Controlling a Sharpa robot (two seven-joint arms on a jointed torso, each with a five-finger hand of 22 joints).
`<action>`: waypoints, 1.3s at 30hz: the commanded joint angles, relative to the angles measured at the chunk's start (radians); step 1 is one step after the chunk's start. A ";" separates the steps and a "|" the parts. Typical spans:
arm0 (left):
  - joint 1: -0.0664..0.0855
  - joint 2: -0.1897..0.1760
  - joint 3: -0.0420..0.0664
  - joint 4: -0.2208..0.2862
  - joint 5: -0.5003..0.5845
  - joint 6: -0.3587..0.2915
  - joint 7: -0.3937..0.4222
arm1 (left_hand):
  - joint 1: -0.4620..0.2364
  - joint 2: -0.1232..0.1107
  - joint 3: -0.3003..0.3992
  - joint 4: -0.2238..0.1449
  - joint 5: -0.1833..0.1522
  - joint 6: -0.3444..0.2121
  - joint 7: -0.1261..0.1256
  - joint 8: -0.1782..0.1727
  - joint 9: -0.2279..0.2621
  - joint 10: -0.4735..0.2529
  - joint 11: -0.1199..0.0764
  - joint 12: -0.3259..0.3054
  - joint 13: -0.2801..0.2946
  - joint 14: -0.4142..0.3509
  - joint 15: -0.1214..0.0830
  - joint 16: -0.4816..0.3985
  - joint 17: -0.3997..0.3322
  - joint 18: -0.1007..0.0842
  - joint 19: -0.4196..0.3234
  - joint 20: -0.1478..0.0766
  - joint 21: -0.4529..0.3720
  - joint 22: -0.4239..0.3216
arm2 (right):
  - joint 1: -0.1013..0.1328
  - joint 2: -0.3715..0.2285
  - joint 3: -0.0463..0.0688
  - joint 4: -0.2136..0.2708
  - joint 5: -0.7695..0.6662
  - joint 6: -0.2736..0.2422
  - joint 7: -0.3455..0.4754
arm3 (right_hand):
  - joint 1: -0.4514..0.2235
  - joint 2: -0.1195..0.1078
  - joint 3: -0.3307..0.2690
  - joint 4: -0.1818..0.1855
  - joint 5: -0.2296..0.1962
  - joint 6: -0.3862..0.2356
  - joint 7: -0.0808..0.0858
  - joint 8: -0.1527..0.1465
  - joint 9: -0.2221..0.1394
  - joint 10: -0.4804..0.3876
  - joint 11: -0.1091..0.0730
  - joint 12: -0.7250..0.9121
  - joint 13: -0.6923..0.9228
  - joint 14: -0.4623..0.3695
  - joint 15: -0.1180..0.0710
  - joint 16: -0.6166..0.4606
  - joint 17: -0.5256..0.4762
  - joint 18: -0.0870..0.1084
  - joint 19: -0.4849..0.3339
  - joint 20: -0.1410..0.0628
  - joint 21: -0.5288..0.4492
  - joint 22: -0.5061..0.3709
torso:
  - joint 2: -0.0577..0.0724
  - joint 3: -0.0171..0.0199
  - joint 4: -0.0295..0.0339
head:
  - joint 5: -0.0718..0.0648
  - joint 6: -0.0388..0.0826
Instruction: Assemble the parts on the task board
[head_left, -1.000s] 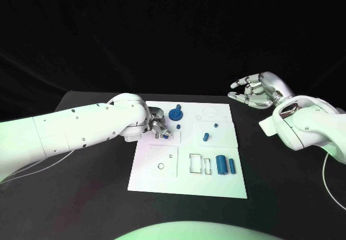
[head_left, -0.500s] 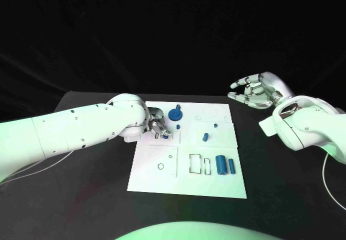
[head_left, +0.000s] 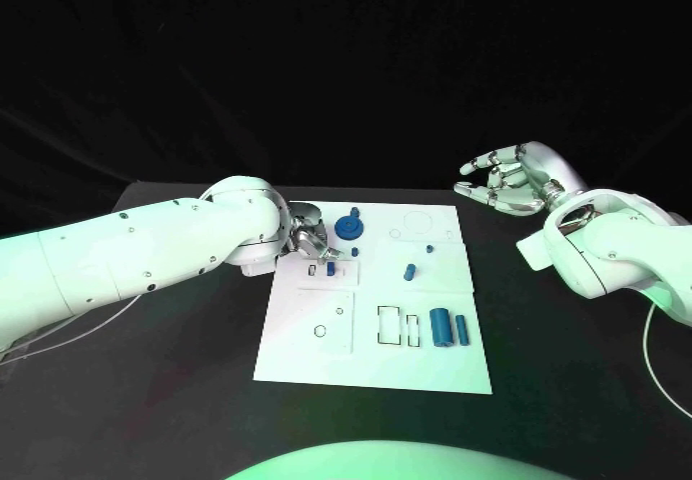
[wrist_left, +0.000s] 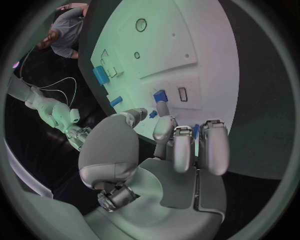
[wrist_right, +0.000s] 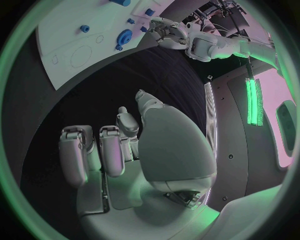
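Reaching in over the far-left part of the task board (head_left: 310, 345), the left robot hand (head_left: 313, 247) hangs low above the white plate, its fingers curled down around a small blue part (head_left: 330, 267). From the head view the part sits right at the fingertips, but whether it is pinched or merely touched I cannot tell. The left wrist view shows a small blue part (wrist_left: 159, 96) lying on the board beside a dark rectangular outline, just past the silver fingertips (wrist_left: 162, 108), with another bit of blue (wrist_left: 195, 131) tucked between the curled fingers.

The right robot hand (head_left: 508, 178) is held up off the black bench (head_left: 173, 390), well apart from the board's far right corner, palm turned inward, fingers spread and loosely bent with nothing in them (wrist_right: 119, 150).

On the board, a blue disc-shaped part (head_left: 352, 230) stands near the far edge, just beside the left robot hand. A small oblong part (head_left: 411, 271) lies near the middle, with a tiny blue piece (head_left: 433, 250) beyond it. Two blue cylinders (head_left: 441, 328) lie side by side toward the near right, next to rectangular outlines drawn on the plate.
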 joint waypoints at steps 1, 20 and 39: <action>0.006 -0.005 0.007 0.007 -0.002 -0.003 0.005 | -0.014 -0.002 -0.009 0.000 -0.008 -0.005 0.006 -0.006 0.001 -0.008 -0.001 -0.004 -0.002 0.106 -0.003 0.006 0.263 -0.020 0.021 -0.005 0.001 0.021 | -0.001 0.000 0.000 0.000 -0.003 0.001 0.012 | -0.010 0.001 -0.004 0.004 -0.004 -0.008 -0.001 0.005 -0.002 -0.005 -0.001 -0.007 -0.001 0.058 -0.006 -0.006 0.082 0.005 0.064 -0.007 -0.003 0.218 | 0.000 -0.0001 0.0008 | 0.000 0.004; 0.070 0.034 0.032 -0.173 0.024 -0.018 0.028 | 0.080 -0.006 -0.047 -0.001 -0.004 -0.088 0.048 -0.087 -0.038 -0.106 0.035 -0.126 -0.137 0.106 0.027 0.006 0.263 -0.010 -0.001 0.018 -0.029 -0.028 | -0.003 0.001 0.000 -0.009 -0.002 0.005 0.012 | -0.012 0.002 -0.004 0.004 -0.004 -0.008 -0.002 0.006 -0.002 -0.003 -0.001 -0.005 0.000 0.058 -0.007 -0.006 0.082 0.005 0.063 -0.007 -0.004 0.218 | 0.003 -0.0018 0.0009 | 0.009 0.034; 0.072 0.128 0.008 -0.338 -0.022 0.091 0.023 | 0.055 0.003 -0.076 -0.001 -0.030 -0.087 0.054 -0.107 -0.057 -0.114 0.041 -0.130 -0.149 0.106 0.034 0.006 0.263 -0.010 -0.002 0.026 -0.029 -0.028 | -0.004 0.005 0.000 -0.012 -0.001 0.008 0.010 | -0.013 0.004 -0.003 0.003 -0.003 -0.008 -0.002 0.007 -0.002 -0.002 -0.002 -0.004 0.000 0.058 -0.007 -0.007 0.082 0.005 0.064 -0.007 -0.003 0.219 | 0.001 0.0000 -0.0018 | 0.015 0.026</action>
